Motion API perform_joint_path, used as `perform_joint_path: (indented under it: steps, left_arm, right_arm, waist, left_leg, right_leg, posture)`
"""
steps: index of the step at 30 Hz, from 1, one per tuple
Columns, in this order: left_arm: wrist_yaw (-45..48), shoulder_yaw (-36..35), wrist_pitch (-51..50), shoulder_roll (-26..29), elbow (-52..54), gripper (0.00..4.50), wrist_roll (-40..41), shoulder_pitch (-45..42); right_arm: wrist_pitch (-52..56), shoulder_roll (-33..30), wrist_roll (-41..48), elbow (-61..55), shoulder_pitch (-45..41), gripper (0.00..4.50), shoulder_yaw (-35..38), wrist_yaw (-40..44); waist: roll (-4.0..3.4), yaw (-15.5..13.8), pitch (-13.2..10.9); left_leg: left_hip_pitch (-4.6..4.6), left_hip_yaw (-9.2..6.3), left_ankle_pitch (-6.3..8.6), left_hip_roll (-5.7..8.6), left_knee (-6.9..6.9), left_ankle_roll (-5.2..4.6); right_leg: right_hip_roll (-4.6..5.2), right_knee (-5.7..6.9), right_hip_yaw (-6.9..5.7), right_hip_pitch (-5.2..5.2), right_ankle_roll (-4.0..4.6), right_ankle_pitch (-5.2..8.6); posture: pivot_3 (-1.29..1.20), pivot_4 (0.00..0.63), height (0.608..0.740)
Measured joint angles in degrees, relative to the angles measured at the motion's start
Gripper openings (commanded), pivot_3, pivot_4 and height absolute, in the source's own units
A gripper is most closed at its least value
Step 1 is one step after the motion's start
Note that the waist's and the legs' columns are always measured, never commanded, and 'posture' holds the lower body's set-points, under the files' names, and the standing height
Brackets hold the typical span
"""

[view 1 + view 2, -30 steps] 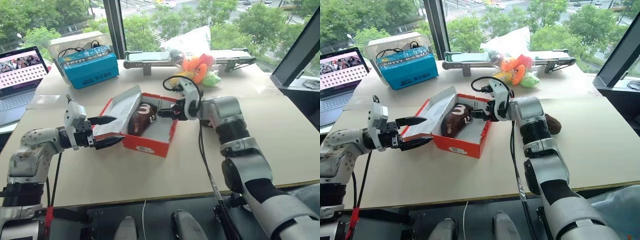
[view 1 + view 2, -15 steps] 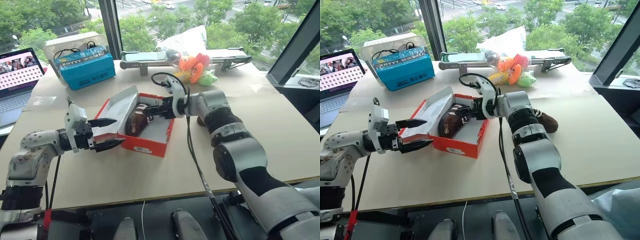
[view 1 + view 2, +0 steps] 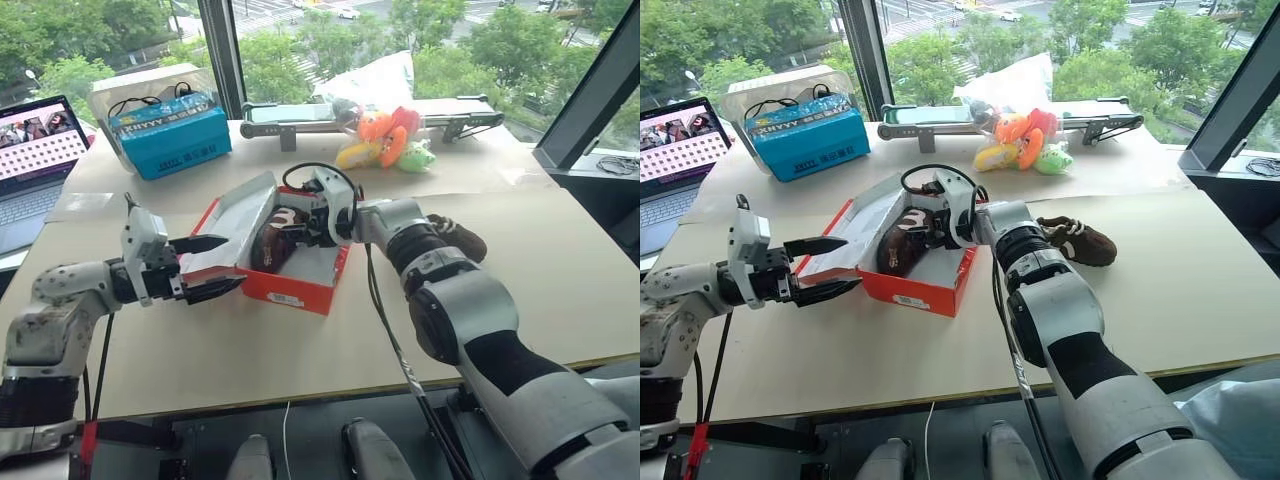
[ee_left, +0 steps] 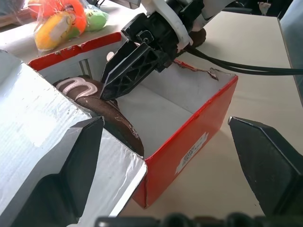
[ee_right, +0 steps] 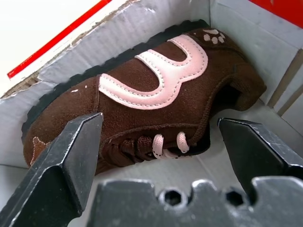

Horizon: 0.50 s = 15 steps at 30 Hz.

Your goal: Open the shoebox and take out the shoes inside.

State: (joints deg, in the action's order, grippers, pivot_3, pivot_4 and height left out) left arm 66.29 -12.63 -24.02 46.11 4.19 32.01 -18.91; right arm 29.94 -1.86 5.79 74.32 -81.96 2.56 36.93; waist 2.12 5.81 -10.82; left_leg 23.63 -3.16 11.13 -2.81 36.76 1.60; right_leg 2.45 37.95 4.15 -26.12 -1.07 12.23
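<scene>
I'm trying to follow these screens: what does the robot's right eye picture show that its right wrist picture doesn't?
Only the right eye view takes in the whole table: a second shoe lying outside the red shoebox, the blue box, the plush toys, a laptop and the left hand at the raised lid. Only the right wrist view gives the close-up: the pink marking and laces of the shoe in the box. Both show that shoe and the open right hand reaching for it.

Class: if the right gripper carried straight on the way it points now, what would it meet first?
Most likely the dark brown fuzzy shoe inside the red cardboard shoebox; the open right gripper aims straight at it.
</scene>
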Motion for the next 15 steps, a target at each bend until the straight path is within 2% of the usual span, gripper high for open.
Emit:
perform_joint_path:
  steps: [7,10,15]
  left_arm:
    - [-0.6,-0.1,-0.1,0.3,0.6,4.5,0.2,0.7]
    - [-0.7,-0.4,-0.2,0.5,1.0,4.5,0.4,0.8]
    - [-1.4,-0.9,-0.2,0.7,1.4,4.5,0.9,0.9]
  right_arm:
    - [-0.8,2.3,0.3,1.6,-0.1,4.47,3.3,-0.1]
    - [-0.8,2.8,2.2,1.9,-0.1,3.84,5.7,1.3]
    - [-0.8,2.7,2.4,2.2,-0.1,2.0,7.8,1.6]
  waist:
    - [0.0,0.6,0.0]
    - [0.0,0.8,0.0]
    - [0.0,1.0,0.0]
  left_leg:
    - [-0.01,-0.01,0.0,0.0,0.0,0.0]
    - [0.01,-0.02,0.0,0.0,0.0,0.0]
    - [0.01,-0.02,0.0,0.0,0.0,0.0]
  right_leg:
    - [0.0,0.01,0.0,0.0,0.0,0.0]
    - [0.0,0.01,0.0,0.0,0.0,0.0]
    - [0.0,0.01,-0.01,0.0,0.0,0.0]
  posture:
    - [0.0,0.15,0.715]
    - [0.0,0.15,0.715]
    - [0.0,0.15,0.715]
